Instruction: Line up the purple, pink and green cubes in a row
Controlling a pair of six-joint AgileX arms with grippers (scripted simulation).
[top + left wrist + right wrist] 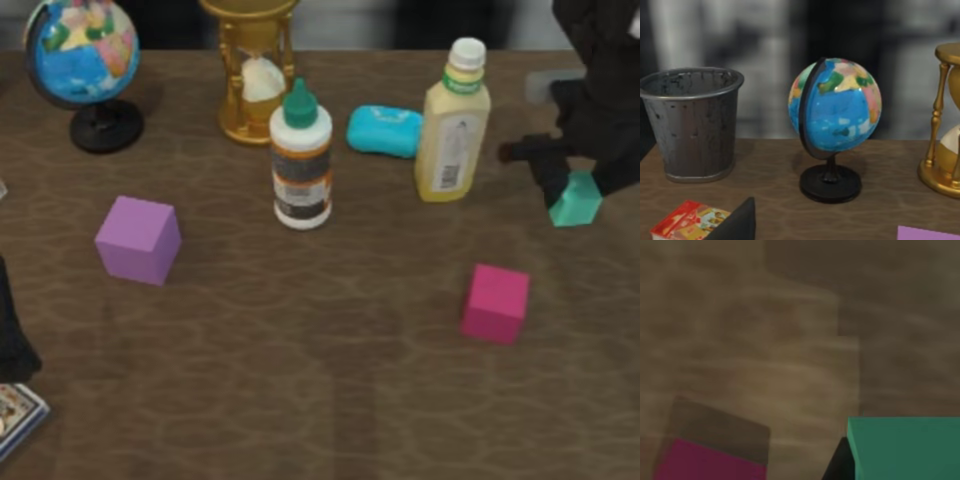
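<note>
The teal-green cube (pixel 577 201) is at the far right of the table, with my right gripper (pixel 566 188) shut on it. In the right wrist view the green cube (pixel 905 447) fills a corner with one dark fingertip (pixel 841 462) against its side. The magenta-pink cube (pixel 495 302) rests on the table nearer the front edge and to the left of the green one; the pink cube (pixel 710 462) also shows in that wrist view. The light purple cube (pixel 139 239) sits at the left. My left gripper (pixel 14 348) is parked at the left edge, open and holding nothing.
Along the back stand a globe (pixel 82 62), a gold hourglass (pixel 255 70), a green-capped white bottle (pixel 301 158), a turquoise soap bar (pixel 384 130) and a yellow bottle (pixel 452 125). A grey bin (pixel 690 122) and a colourful box (pixel 12 418) are at the left.
</note>
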